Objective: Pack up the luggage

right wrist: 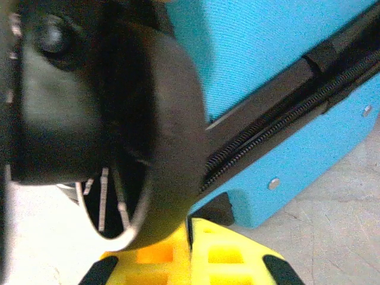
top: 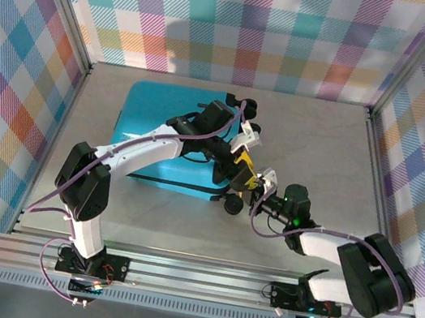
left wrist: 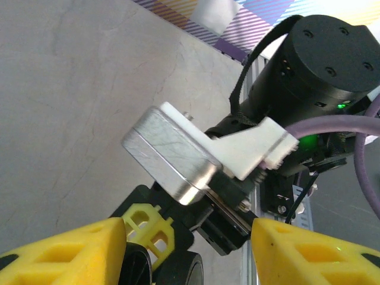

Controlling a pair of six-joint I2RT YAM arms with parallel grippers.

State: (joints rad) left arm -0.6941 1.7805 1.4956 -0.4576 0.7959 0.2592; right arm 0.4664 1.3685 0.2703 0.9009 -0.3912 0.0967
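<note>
A grey table (top: 322, 145) is carrying the luggage (top: 154, 116), a turquoise hard-shell case that is lying flat on the left-centre of the tabletop, toward the far side, with its wheeled end pointing right. The left arm (top: 140, 150) is reaching across the top of the case toward its near right corner, and the right arm (top: 343, 256) is stretching in from the near right toward that same corner. The left gripper (left wrist: 190, 255) is hovering there with its yellow fingers (left wrist: 65, 252) spread well apart, nothing pinched between them, and it is looking at the other arm's wrist. The right gripper (right wrist: 190, 258) is sitting just beside the case, its fingers pressed together under a black wheel (right wrist: 136, 119); whether they are pinching anything I cannot tell. A black zipper seam (right wrist: 285, 113) is running along the shell's side.
</note>
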